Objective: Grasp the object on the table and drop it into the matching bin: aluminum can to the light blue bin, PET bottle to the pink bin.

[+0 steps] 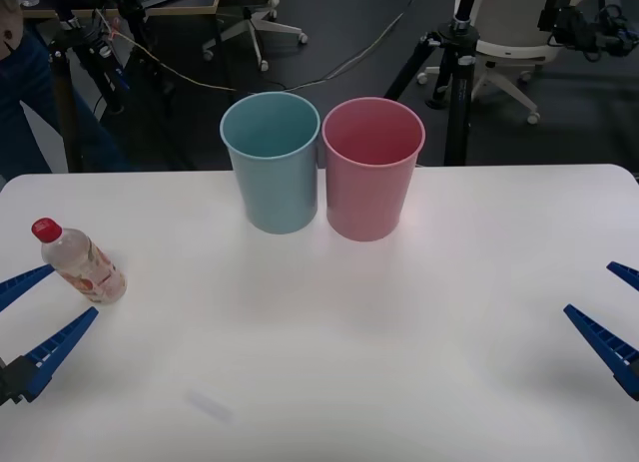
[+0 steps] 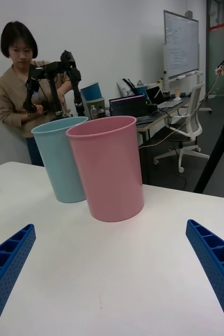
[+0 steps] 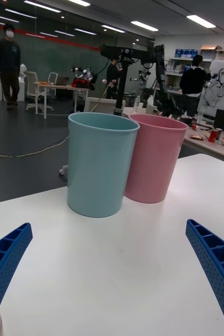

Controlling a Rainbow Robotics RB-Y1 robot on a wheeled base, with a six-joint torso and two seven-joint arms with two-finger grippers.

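— What does the PET bottle (image 1: 78,261) look like?

— Small and clear, with a red screw cap and a pink, red and white label. It is much shorter than the bins, and it stands upright.

— And where is it?

— On the white table (image 1: 329,352), near the left edge, well apart from both bins. It sits outside the two blue ribbed fingers of the left gripper (image 1: 38,302) — close to the far finger, though I cannot tell whether they touch.

— So the jaws are not on it?

— No, they are spread wide, with the gap between them empty. The right gripper (image 1: 611,304) hangs well above the right edge of the table, its fingers also spread apart and holding nothing.

— The bins?

— Upright at the back middle of the table, side by side and just about touching. The light blue bin (image 1: 272,163) is on the left, the pink bin (image 1: 371,169) on the right; both are tall, round and tapered, with rolled rims.
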